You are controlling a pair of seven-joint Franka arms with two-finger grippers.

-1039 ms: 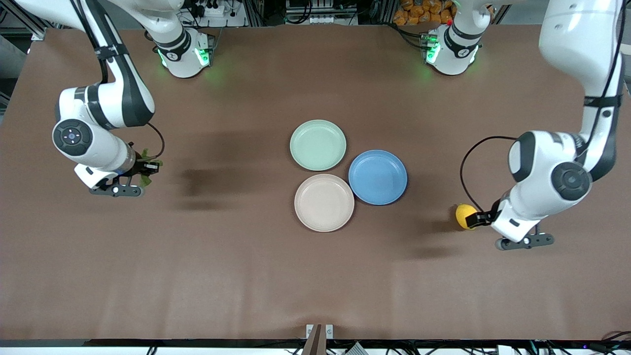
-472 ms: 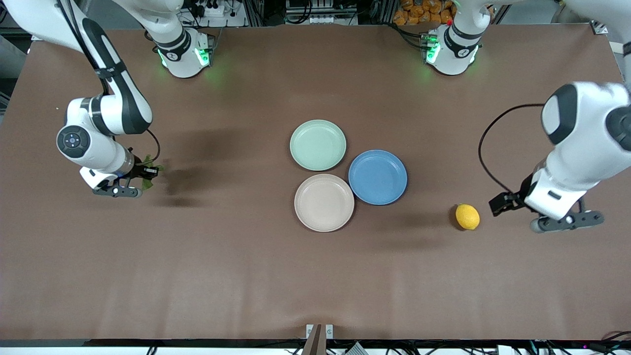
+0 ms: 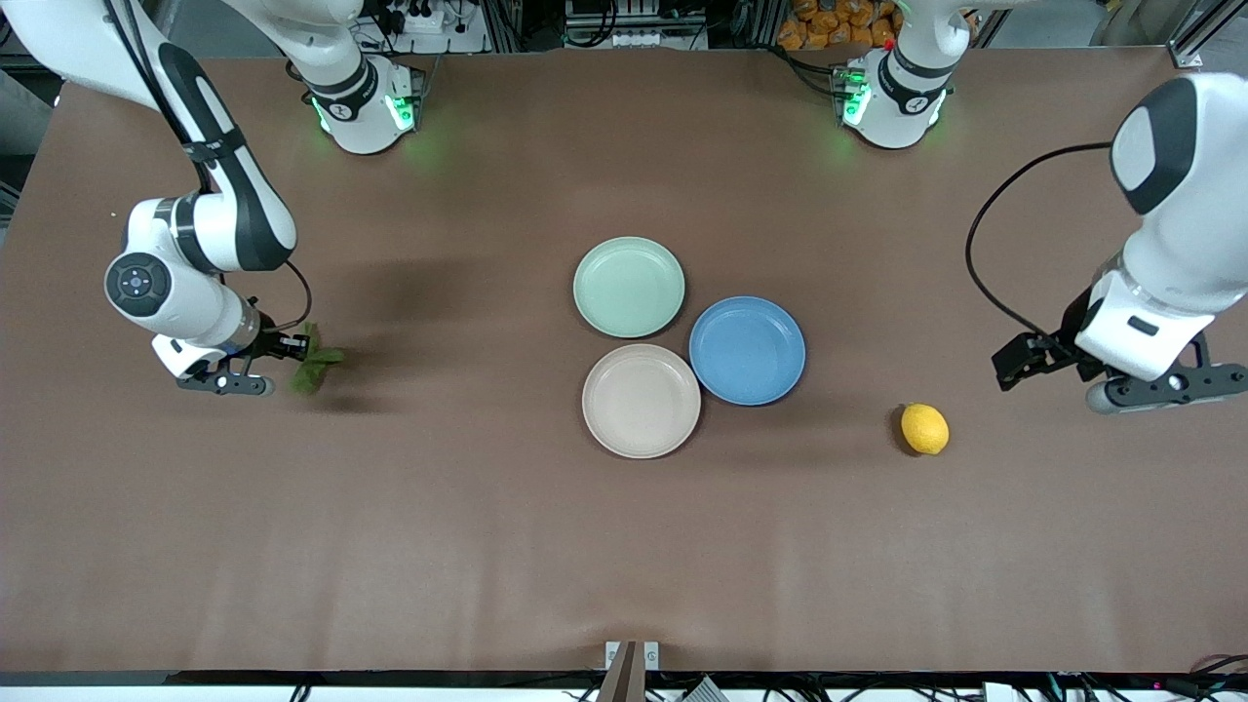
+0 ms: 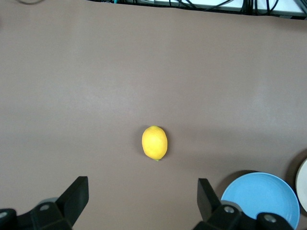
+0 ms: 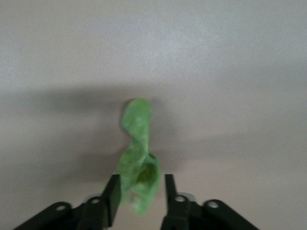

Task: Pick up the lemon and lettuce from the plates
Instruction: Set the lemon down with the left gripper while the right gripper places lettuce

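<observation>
The lemon [image 3: 924, 428] lies on the table toward the left arm's end, apart from the plates; it also shows in the left wrist view [image 4: 154, 142]. My left gripper [image 3: 1024, 359] [image 4: 141, 199] is open and empty, up in the air beside the lemon. The lettuce [image 3: 314, 369] is at the tips of my right gripper [image 3: 292, 347], low over the table at the right arm's end. In the right wrist view the lettuce [image 5: 138, 143] sits between the parted fingers of my right gripper [image 5: 140, 191], with a gap on one side. The mint plate [image 3: 629, 287] and the beige plate [image 3: 641, 400] are empty.
A blue plate [image 3: 747, 350], also empty, touches the beige plate at the table's middle; it shows in the left wrist view [image 4: 259, 199] too. The brown tabletop [image 3: 487, 546] is bare around them.
My left gripper rose away from the lemon toward the table's end. My right gripper lowered and its fingers parted; the lettuce slipped forward from them.
</observation>
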